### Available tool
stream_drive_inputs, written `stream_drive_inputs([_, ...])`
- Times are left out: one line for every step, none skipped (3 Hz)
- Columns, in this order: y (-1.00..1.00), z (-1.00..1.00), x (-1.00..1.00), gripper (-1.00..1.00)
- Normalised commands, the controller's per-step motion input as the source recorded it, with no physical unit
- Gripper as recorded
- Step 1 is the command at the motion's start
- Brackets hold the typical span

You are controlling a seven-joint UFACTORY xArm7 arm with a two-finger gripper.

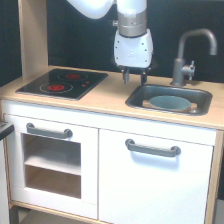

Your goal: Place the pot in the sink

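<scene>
pot [170, 103]: in the sink [169, 98], sitting flat on the basin floor, toward the exterior view's right half, rim looks level; handles too blurry to make out
sink: grey basin set in the wooden countertop [105, 97], faucet [192, 52] behind the middle of its back edge
gripper [135, 77]: above the counter just behind the sink's back-left edge, fingers pointing down, slightly parted w/ a narrow gap, nothing between them, not touching pot
stovetop [64, 82]: to the exterior view's left, red rings, well apart from pot, not involved
task status: judging by the layout, placement looks done, pot inside basin and released
risk 1: fingertips hang low near the sink rim; a sideways move w/o lifting first could clip the rim or countertop
risk 2: swing toward exterior view's right at this height could hit the faucet base
risk 3: dipping back into the basin could nudge or tip the pot; plenty of slack around it so it'd slide
next: imo straight lift up before any lateral move
</scene>
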Motion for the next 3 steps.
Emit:
stream_drive_inputs([-0.21,0.24,0.22,0.71])
stream_drive_inputs([-0.16,1.0,-0.23,0.94])
stream_drive_inputs([-0.12,0.15,-0.01,1.0])
